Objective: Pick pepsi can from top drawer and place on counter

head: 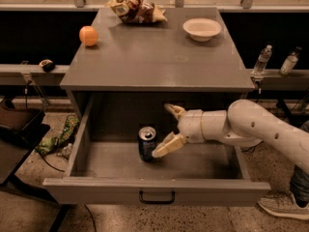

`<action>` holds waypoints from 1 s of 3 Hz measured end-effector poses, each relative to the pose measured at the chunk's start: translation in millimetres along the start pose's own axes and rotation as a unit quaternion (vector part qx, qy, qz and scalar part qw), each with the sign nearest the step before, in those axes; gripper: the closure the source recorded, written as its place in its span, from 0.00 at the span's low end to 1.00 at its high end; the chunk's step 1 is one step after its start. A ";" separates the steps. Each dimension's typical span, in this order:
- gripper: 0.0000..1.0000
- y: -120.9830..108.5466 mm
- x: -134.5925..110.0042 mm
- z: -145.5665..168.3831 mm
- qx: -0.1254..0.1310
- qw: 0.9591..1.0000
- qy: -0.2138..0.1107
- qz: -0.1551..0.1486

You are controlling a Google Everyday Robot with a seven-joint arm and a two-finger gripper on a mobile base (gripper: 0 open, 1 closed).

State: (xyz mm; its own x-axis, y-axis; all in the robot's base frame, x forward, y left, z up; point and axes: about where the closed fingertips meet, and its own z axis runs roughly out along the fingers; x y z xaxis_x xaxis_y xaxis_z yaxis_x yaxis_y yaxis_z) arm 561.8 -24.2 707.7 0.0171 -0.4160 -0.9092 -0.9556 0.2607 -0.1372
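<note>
The pepsi can (147,143) stands upright inside the pulled-out top drawer (157,190), left of its middle. My gripper (167,129) reaches in from the right, just to the right of the can, with its fingers spread open. The lower fingertip (159,152) is at the can's right side, close to touching it; the upper finger (173,110) is higher and farther back. The counter (154,57) is the grey top above the drawer.
On the counter lie an orange ball (89,36) at the left, a chip bag (135,9) at the back and a white bowl (202,29) at the back right. Two bottles (261,62) stand on a ledge to the right. A shoe (285,205) is at the lower right.
</note>
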 end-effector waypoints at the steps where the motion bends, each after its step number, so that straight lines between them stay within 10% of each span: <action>1: 0.00 6.7 15.4 18.3 -0.005 1.000 -0.009 0.011; 3: 0.42 27.8 24.1 58.9 -0.030 0.999 -0.034 0.025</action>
State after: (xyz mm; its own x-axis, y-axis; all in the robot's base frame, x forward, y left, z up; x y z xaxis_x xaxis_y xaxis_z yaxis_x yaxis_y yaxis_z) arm 552.9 24.4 658.8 -0.0134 -0.3429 -0.9393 -0.9714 0.2272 -0.0691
